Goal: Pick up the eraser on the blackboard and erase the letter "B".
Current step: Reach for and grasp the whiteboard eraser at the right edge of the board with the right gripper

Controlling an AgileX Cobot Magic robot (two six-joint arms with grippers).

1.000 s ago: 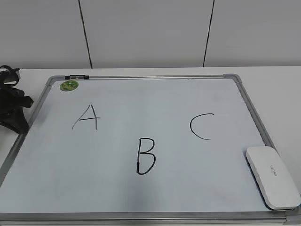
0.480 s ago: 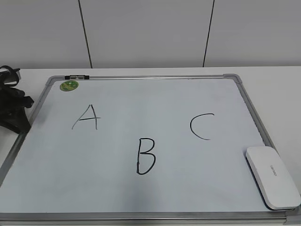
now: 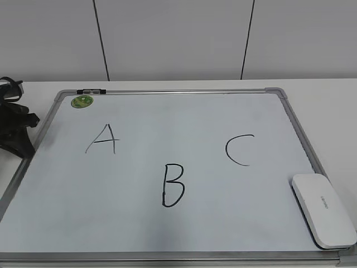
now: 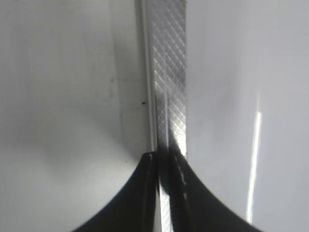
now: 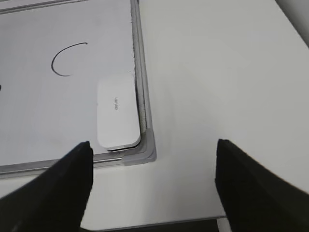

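Observation:
The blackboard is a white board with a grey frame, lying flat and bearing black letters A, B and C. The letter "B" is at the lower middle. The white eraser lies on the board's near right corner; it also shows in the right wrist view, beside the frame. My right gripper is open and empty, over the bare table just outside that corner. My left gripper is shut, over the board's left frame strip. The left arm shows at the left edge.
A green round magnet and a small black clip sit at the board's far left corner. Letters A and C flank the B. The white table extends to the right of the board; a wall stands behind.

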